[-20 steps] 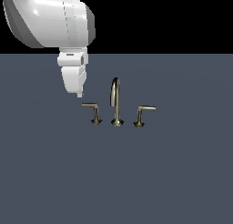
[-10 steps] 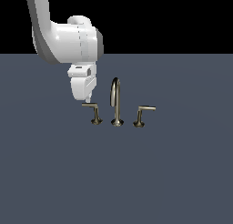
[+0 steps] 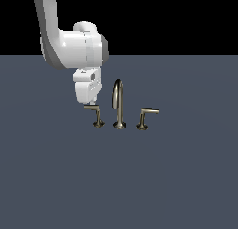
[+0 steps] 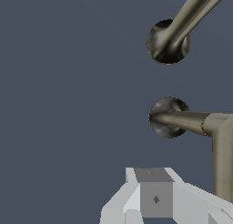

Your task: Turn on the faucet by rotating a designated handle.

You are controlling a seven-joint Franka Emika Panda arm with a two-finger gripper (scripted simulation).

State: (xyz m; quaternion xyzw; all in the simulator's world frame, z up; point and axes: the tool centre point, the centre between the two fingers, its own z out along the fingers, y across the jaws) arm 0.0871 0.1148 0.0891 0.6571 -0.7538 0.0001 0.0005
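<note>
end effector over handle arm; spout just beside.

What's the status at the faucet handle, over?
Gripper hovering just above the handle arm tip, jaw state unclear. Handle arm points to exterior view's left. Spout stands alongside, clear of the gripper.

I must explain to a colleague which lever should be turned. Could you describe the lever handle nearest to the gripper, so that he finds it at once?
Find the tall brass arched spout standing mid-scene on the grey surface. The small brass L-shaped lever handle stands on the exterior view's left of it, just below the white gripper. Unlike the mirror-image lever beyond the spout, its thin arm points toward the exterior view's left.
</note>
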